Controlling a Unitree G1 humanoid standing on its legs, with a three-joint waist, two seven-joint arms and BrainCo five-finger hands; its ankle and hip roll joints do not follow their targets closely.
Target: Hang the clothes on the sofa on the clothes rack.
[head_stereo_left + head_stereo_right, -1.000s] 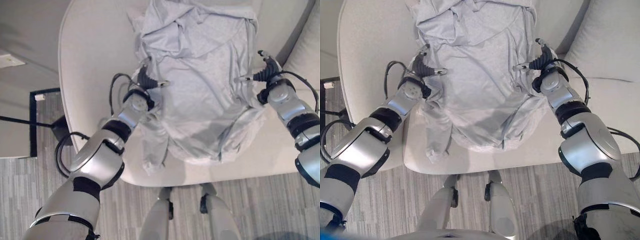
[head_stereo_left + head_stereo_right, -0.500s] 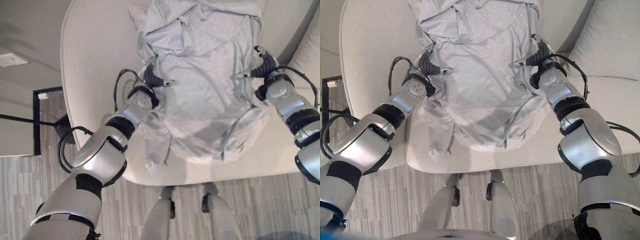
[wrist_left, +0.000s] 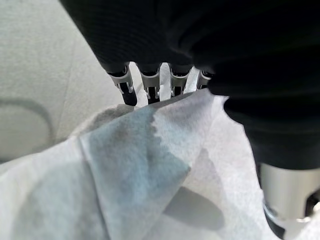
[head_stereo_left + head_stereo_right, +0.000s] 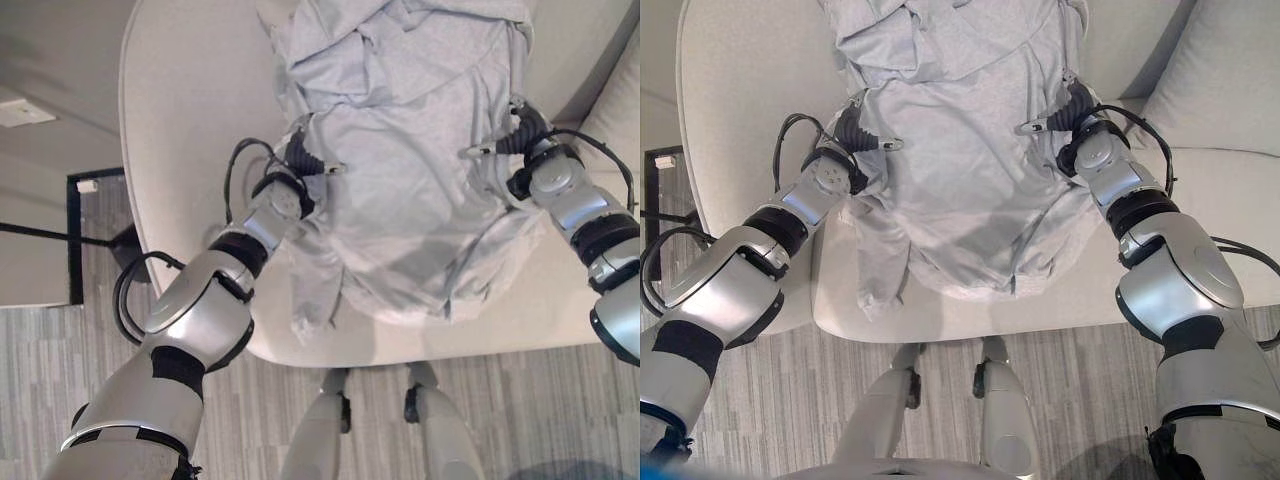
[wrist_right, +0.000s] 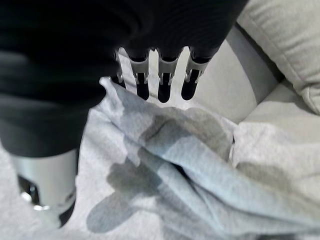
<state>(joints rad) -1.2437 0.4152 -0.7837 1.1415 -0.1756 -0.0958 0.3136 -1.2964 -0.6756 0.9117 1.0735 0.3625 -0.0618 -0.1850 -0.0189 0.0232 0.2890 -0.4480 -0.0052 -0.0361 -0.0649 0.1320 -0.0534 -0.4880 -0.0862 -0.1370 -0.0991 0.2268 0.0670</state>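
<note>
Grey garment spread across the sofa; left hand and right hand are open at its opposite edges, thumbs on top. Loose cloth could slip free, the sleeve on the seat snagging

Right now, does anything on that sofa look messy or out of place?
Yes: the grey garment lies crumpled and bunched on the sofa, one sleeve lying near the seat's front edge. The left robot hand and right robot hand are at its sides.
</note>
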